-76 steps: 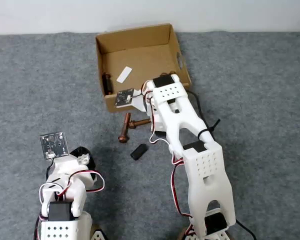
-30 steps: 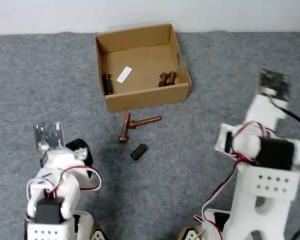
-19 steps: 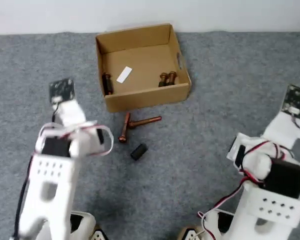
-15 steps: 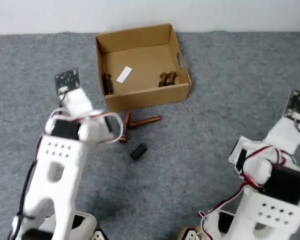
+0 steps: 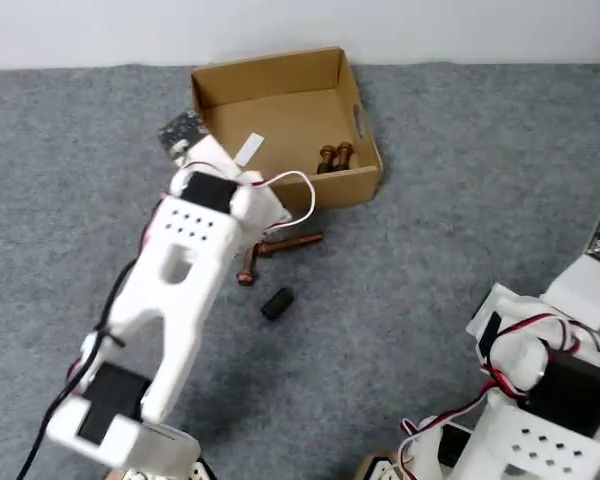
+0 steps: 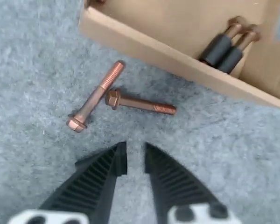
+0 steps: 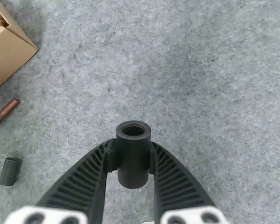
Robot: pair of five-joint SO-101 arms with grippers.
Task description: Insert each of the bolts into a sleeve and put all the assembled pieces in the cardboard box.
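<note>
On the grey worktop (image 5: pixel 460 180), just at the 6 o'clock side of the cardboard box (image 5: pixel 270 62), lie two copper bolts. One bolt (image 5: pixel 290 243) lies nearly flat across. The other bolt (image 5: pixel 247 268) points from 12 to 6 o'clock, with its head at the 6 o'clock end. In the left wrist view the head of the flat bolt (image 6: pixel 141 103) touches the shaft of the slanted bolt (image 6: pixel 97 96). A loose black sleeve (image 5: pixel 277 303) lies on its side near them, at about 6 o'clock from the pair.

Inside the box, in the 4 o'clock corner, two assembled pieces (image 5: pixel 334 157) lie side by side, each a bolt in a black sleeve. A small white slip (image 5: pixel 248 150) lies on the box floor near the middle.

The left arm (image 5: pixel 180 270) stretches from 7 o'clock up to the front of the box. The left gripper (image 6: pixel 135 156) is near the two bolts. Its fingers are a little apart and hold nothing.

The right arm (image 5: pixel 540 370) sits at 4 o'clock, well apart from the box. The right gripper (image 7: pixel 133 151) is clamped on another black sleeve (image 7: pixel 133 163). That sleeve stands upright with its open hole facing the camera. The right wrist view also shows the loose sleeve (image 7: pixel 10 171), a bolt tip (image 7: pixel 3 113) and a box corner (image 7: pixel 7 51).
</note>
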